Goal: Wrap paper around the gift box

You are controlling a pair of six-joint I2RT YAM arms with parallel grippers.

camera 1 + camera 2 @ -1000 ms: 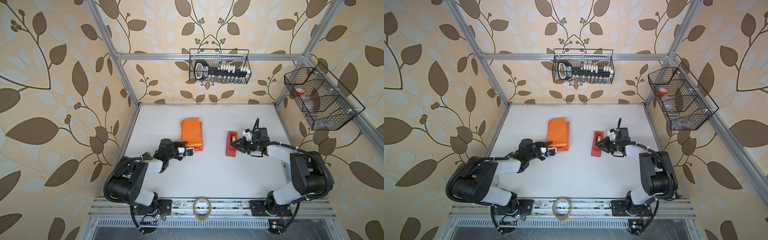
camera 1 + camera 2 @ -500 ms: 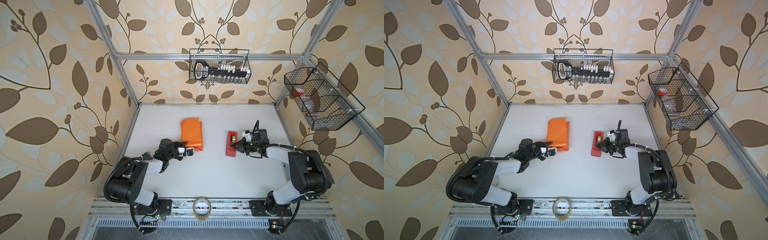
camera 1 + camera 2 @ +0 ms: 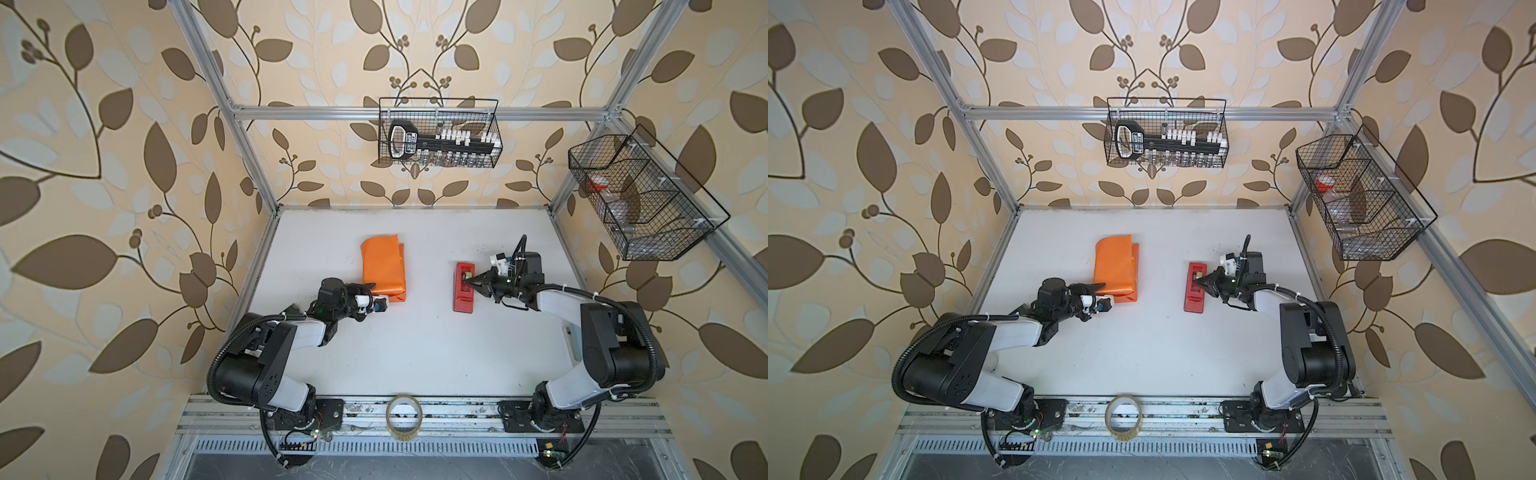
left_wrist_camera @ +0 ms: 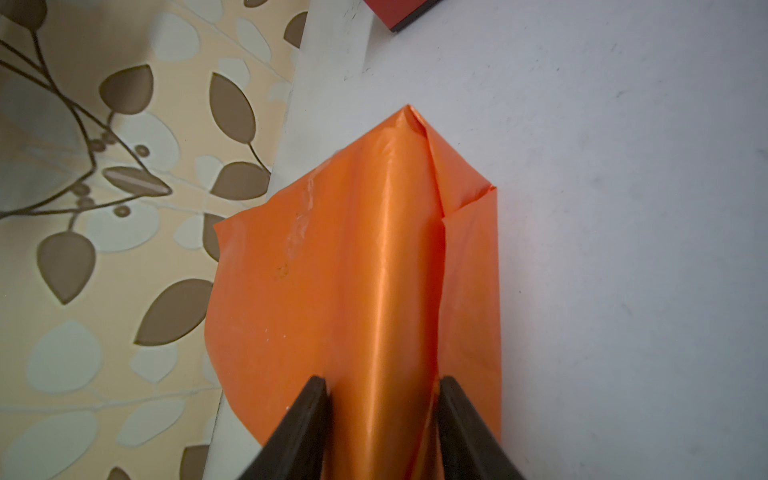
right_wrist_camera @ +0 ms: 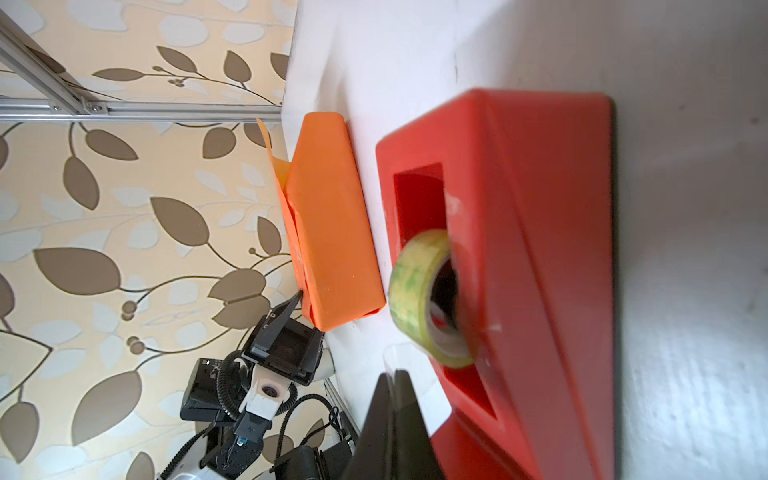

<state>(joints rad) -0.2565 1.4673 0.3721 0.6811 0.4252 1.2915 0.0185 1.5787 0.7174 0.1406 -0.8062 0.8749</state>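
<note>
1. Gripping the folded paper's [image 3: 382,266] near edge, the left gripper [image 3: 377,294] pinches its ridge, left of centre.
2. The right gripper [image 3: 467,281], clenched, points at the red tape dispenser [image 3: 462,296]; bare table [image 3: 415,353] lies nearer.

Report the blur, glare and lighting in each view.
Both top views: sharp, evenly lit. Left wrist: a bright sheen streak runs along the paper; the wallpaper is soft. Right wrist: the near tape dispenser is blurred, the paper beyond it crisper.
</note>
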